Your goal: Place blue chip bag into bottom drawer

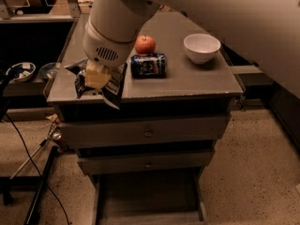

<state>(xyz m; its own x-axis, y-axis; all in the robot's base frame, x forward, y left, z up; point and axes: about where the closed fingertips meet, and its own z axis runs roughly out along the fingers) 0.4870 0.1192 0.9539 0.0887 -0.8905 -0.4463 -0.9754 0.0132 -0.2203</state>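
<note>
Far to the left of the gripper [97,78], on a low dark shelf, sits a small bowl [20,71], and thin cables [33,165] trail over the floor below it. The gripper hangs from the bulky white arm [117,27] over the front left corner of the cabinet top [187,81]. Its pale fingers [96,75] are closed on the blue chip bag [112,85]. The bag spreads out crumpled beneath and to both sides of the gripper, and its lower corner juts past the front edge of the cabinet top. Just to the right of the gripper a blue can [148,65] lies on its side, with a red apple [145,44] directly behind it. Farther right stands a white bowl [201,47]. Well below the gripper, under two closed drawers [147,133] with small knobs, the bottom drawer [147,198] is pulled open, apart from the bag.
</note>
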